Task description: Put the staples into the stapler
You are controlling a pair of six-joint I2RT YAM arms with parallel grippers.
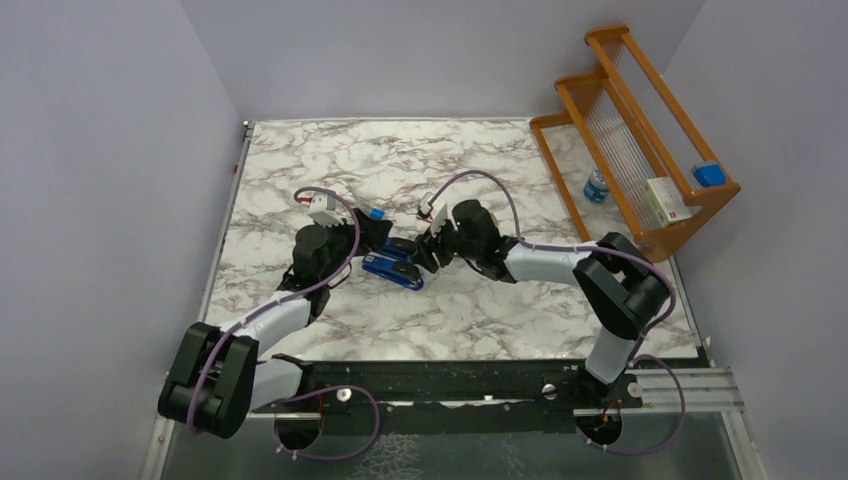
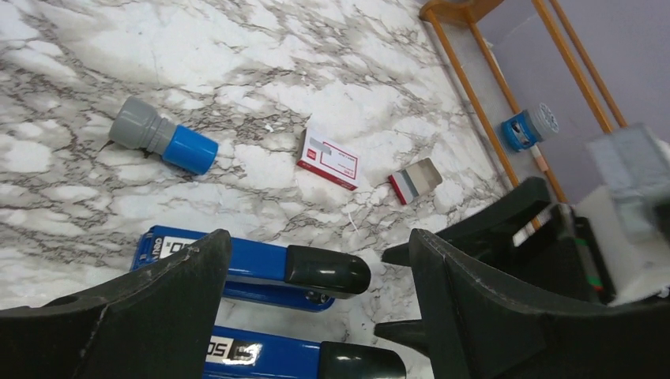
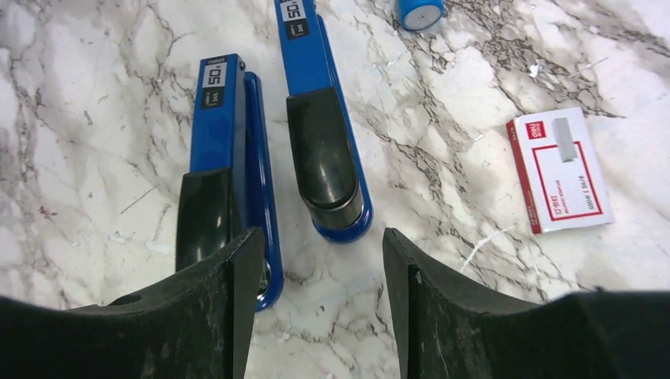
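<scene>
Left gripper (image 2: 318, 253) and right gripper (image 3: 320, 237) both hover jaws-wide and empty over the blue stapler (image 3: 324, 158), seemingly poised to pin and open it, with the staples box (image 3: 565, 170) lying untouched just beside on the marble table (image 3: 442, 87) (its small tray (image 2: 415, 180) sits apart).

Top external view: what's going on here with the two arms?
Both arms reach to mid-table, over two blue staplers lying side by side. The left gripper and the right gripper are both open and hold nothing. The white-and-red staple box lies flat nearby, with neither gripper touching it; loading does not look started.
</scene>
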